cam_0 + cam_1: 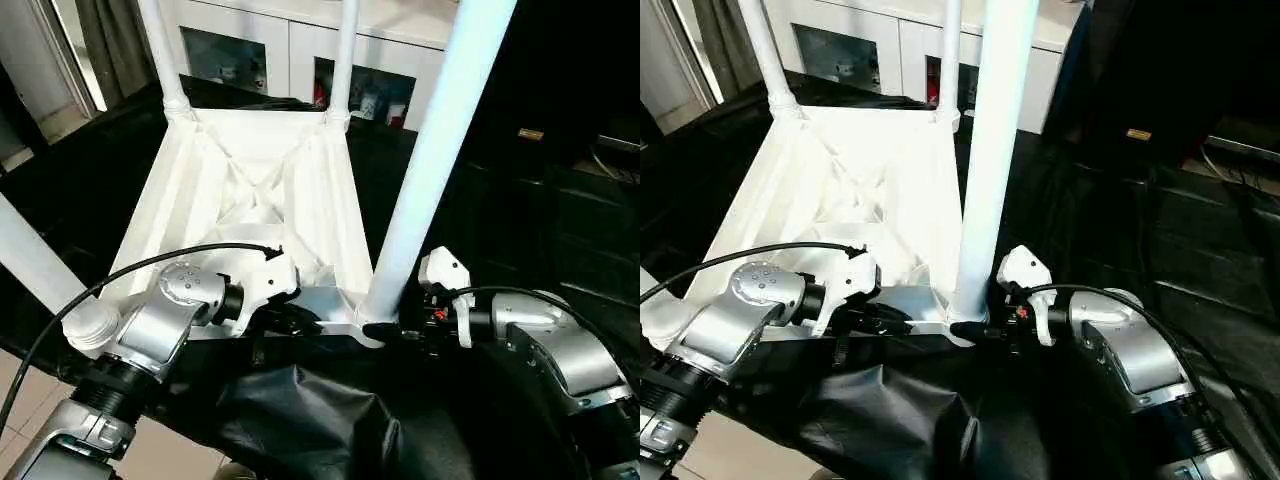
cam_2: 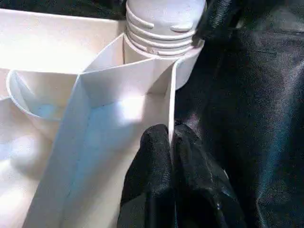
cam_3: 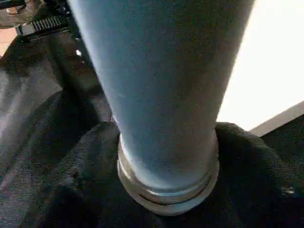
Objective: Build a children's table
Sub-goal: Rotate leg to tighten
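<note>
The white tabletop point(image 1: 260, 160) lies underside up on a black cloth, its ribs showing. Two thin legs stand in the far corner sockets, one on the left point(image 1: 160, 50) and one on the right point(image 1: 345, 60). A thick leg point(image 1: 430, 170) rises from the near right socket. Another leg point(image 1: 30, 265) has its ribbed end at the near left corner. My left gripper point(image 2: 171, 142) is shut on the thin near rim wall of the tabletop, close to the near right socket. My right gripper point(image 1: 385, 330) sits at the base of the near right leg point(image 3: 166, 95).
Black cloth point(image 1: 300, 420) covers the work surface and bunches up in front of me. A white cabinet with glass doors point(image 1: 270, 40) stands behind the tabletop. Dark furniture point(image 1: 560, 150) lies to the right. Light floor point(image 1: 180, 450) shows at the lower left.
</note>
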Robot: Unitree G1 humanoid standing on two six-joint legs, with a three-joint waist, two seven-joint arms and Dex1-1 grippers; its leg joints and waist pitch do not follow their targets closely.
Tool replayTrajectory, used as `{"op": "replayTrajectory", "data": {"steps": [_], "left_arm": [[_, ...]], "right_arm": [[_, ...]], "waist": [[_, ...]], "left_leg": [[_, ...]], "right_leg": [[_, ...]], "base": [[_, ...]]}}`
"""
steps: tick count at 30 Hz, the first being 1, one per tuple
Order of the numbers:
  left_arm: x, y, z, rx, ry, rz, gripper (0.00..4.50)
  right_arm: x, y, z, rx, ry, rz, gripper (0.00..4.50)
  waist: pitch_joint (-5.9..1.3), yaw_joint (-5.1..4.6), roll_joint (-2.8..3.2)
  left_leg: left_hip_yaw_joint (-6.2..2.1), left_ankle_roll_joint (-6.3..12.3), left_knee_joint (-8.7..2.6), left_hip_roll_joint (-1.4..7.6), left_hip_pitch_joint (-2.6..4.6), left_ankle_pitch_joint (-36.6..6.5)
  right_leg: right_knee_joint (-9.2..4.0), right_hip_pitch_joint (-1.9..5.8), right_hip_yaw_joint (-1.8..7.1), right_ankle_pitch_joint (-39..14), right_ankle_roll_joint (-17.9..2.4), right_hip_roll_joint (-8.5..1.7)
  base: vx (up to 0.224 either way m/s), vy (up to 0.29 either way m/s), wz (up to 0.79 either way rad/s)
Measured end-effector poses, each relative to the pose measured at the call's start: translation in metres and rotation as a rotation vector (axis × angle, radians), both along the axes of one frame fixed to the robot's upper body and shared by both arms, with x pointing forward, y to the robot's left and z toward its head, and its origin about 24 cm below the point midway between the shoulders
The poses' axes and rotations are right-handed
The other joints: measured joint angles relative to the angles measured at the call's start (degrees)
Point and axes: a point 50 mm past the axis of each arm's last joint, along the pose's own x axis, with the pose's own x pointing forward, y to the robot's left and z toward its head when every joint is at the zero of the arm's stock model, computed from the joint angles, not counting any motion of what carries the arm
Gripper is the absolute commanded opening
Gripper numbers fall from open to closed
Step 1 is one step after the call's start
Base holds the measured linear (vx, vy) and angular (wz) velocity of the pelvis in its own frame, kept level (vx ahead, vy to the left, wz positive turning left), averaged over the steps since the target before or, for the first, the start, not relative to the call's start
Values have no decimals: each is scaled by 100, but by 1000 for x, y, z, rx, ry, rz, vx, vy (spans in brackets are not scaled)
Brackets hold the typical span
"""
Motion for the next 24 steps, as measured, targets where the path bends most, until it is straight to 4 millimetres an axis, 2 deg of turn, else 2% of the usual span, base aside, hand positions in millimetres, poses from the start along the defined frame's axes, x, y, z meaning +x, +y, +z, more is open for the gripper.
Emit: {"op": "replayTrajectory", "data": {"steps": [6, 11, 13, 16, 18, 20, 24], "left_arm": [[0, 0, 0, 1, 0, 0, 0], [0, 0, 0, 2, -1, 6, 0], [2, 0, -1, 5, -16, 40, 0], [11, -5, -2, 8, -47, 116, 0], [19, -14, -3, 8, -64, 181, 0], [29, -27, -4, 10, -84, 273, 0], [45, -58, -7, 11, -85, 419, 0]], "right_arm": [[0, 0, 0, 0, 6, -1, 275], [0, 1, -1, 6, 6, -9, 270], [3, 5, -5, 39, 8, -66, 270], [12, 6, -11, 87, -1, -224, 269], [19, 10, -17, 119, -9, -354, 269], [32, 17, -20, 135, -23, -523, 269], [50, 29, -21, 112, -48, -793, 269]], "waist": [[2, 0, -4], [3, 1, -7], [0, -25, -16], [0, -111, -28], [-1, -127, -32], [3, -172, -40], [-2, -192, -31]], "left_leg": [[0, 0, 1, 0, 0, 0], [-1, 0, 5, 0, 2, 0], [-1, -1, 10, 1, 8, 0], [-2, -4, 16, 0, 18, 0], [-3, -6, 15, -1, 29, 2], [-11, -12, 14, -2, 34, 5], [-22, -15, 10, -9, 35, 7]], "right_leg": [[3, 0, 0, 0, 0, 0], [10, -1, 0, 0, 0, 0], [18, 1, 1, 0, 0, 0], [22, 7, 3, -8, 15, 0], [21, 13, 4, -12, 23, 0], [19, 11, 0, -13, 27, 0], [-17, 19, -6, -14, 27, -2]], "base": [[0, 0, 0], [0, 0, 0], [0, 0, 0], [0, 0, 0], [0, 0, 0], [-26, 0, -3], [-13, 0, -1]]}}
